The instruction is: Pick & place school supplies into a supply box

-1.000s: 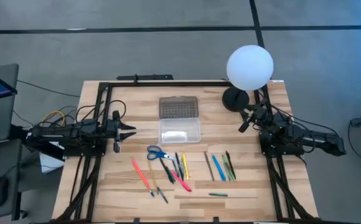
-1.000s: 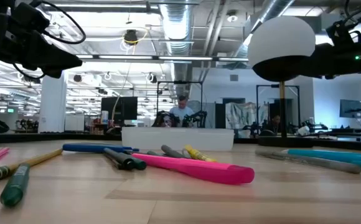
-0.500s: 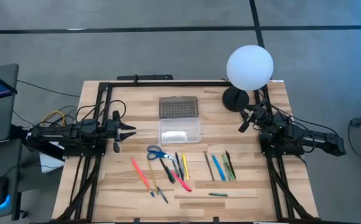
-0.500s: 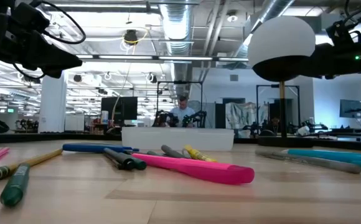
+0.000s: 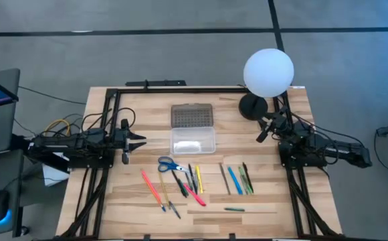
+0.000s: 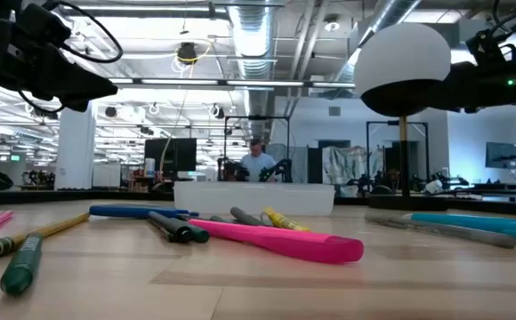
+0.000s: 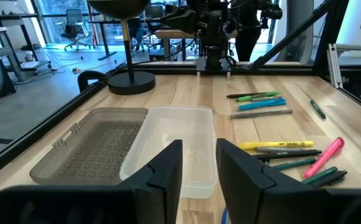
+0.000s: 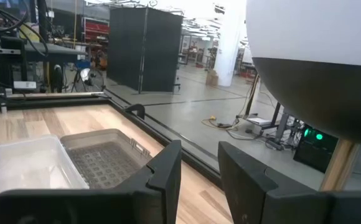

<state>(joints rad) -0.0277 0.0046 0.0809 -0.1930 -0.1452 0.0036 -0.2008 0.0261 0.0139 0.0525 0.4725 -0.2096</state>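
The supply box lies open in the middle of the table, its clear tray toward the near side and its grey gridded lid flat behind it. Pens, pencils and markers lie loose in front of it, with blue-handled scissors beside them and a second cluster to the right. My left gripper hovers open at the table's left, pointing toward the box. My right gripper is open, raised at the right beside the lamp, facing the lid.
A lamp with a white globe and black round base stands at the far right corner, close to my right arm. A lone green pen lies near the front edge. A person sits far behind the table.
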